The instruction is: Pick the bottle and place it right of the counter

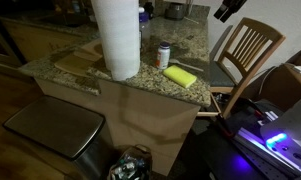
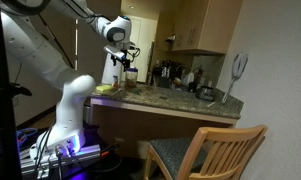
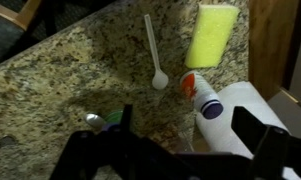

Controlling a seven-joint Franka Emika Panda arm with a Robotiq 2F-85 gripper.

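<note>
The small white bottle (image 1: 164,54) with a dark cap stands on the granite counter (image 1: 190,93), between the big paper towel roll (image 1: 117,38) and the flat yellow sponge (image 1: 179,75). In the wrist view the bottle (image 3: 199,97) lies just ahead of my gripper (image 3: 190,135), cap (image 3: 211,108) toward the camera, beside the paper roll (image 3: 248,120). The gripper is open and empty, with its fingers spread above the counter and not touching the bottle. In an exterior view the gripper (image 2: 121,60) hovers over the counter's end (image 2: 180,100).
A white spoon (image 3: 155,55) and the sponge (image 3: 212,35) lie beyond the bottle. A wooden slat-back chair (image 1: 248,50) stands by the counter's side. A metal bin (image 1: 55,130) sits below the counter. Kitchen items (image 2: 172,72) crowd the far counter.
</note>
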